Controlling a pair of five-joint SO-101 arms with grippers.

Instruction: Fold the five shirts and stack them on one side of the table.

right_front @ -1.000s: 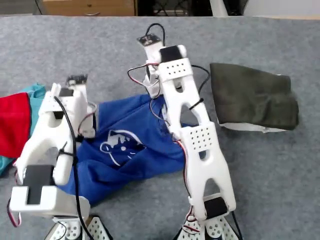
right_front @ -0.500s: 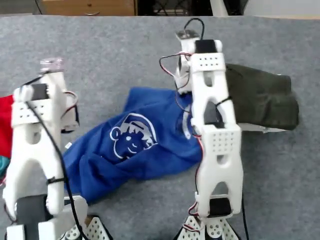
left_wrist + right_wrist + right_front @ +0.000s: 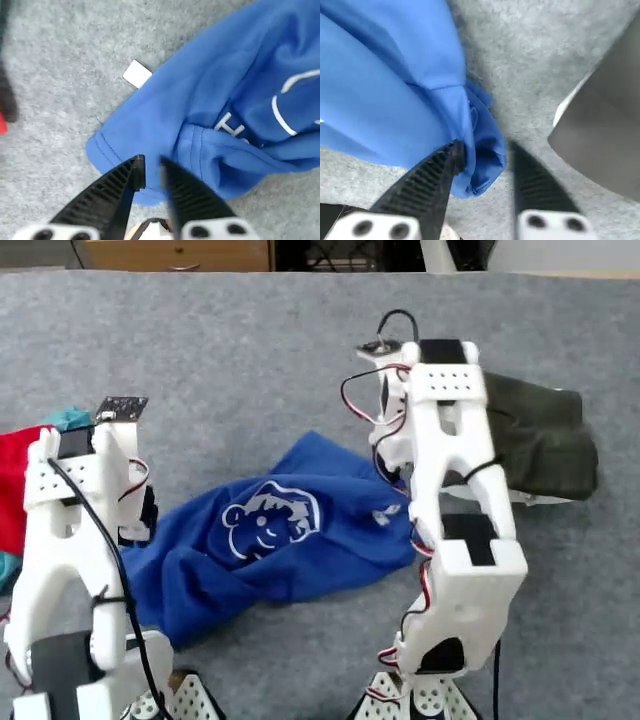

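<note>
The blue shirt [image 3: 270, 540] is now laid print-up on the surface [image 3: 200, 340] between both hands, having been dragged and spread wider. Its bunched edge is released by the right hand [image 3: 485, 150], jaws apart. Whether the hem is gripped by the left hand [image 3: 150, 167] cannot be told. Folding is judged not yet begun.

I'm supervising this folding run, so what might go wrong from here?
The blue shirt lies bunched, not flat; a fold now may come out lumpy. A wad of it sits below the right gripper's open fingers, so it may snag if that arm lowers. The folded green shirt nearby might get nudged.
</note>
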